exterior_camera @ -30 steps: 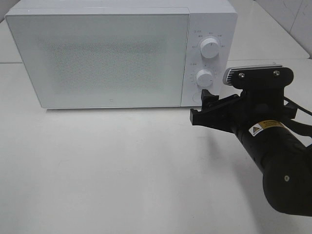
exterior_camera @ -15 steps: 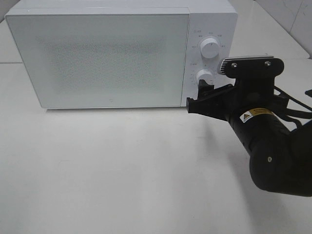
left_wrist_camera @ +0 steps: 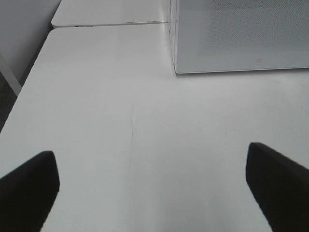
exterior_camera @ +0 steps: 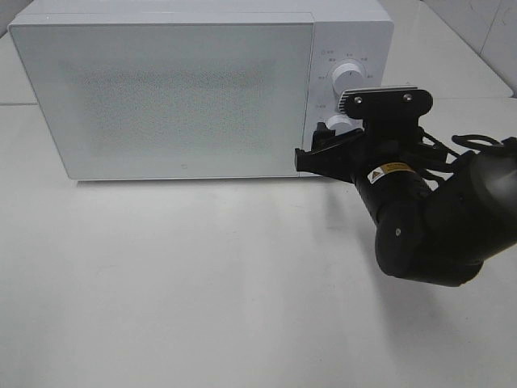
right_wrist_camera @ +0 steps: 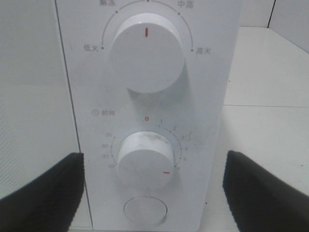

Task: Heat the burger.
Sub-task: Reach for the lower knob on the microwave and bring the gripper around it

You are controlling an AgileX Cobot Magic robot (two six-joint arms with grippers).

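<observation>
The burger is not seen in any of the three views, so its heading and its long axis cannot be told. Whether it lies behind the frosted door (exterior_camera: pixel 166 97) of the microwave (exterior_camera: pixel 347 24) cannot be told either; the door is shut and nothing is made out through it.

The right gripper (exterior_camera: pixel 315 149) is held close in front of the microwave's control panel, at the height of the lower knob (right_wrist_camera: pixel 145 154). Its fingers (right_wrist_camera: pixel 43 193) are spread wide, one on each side of that knob, and nothing is held between them. The knob's red mark is turned toward the lower right of its numbered dial. The upper knob (right_wrist_camera: pixel 147 53) is marked straight up, and a round button (right_wrist_camera: pixel 145 210) sits below both.

The left gripper (left_wrist_camera: pixel 149 150) is poised over bare tabletop, well apart from the microwave's near corner, its fingers (left_wrist_camera: pixel 29 188) likewise wide apart and empty.

The table (exterior_camera: pixel 202 275) is plain white and matte, with a faint thin scratch seen from the left wrist. A second tabletop (left_wrist_camera: pixel 111 12) is butted against it behind the microwave, a seam marking the join. A white tiled wall (exterior_camera: pixel 485 24) is seen at the far right of the high view.
</observation>
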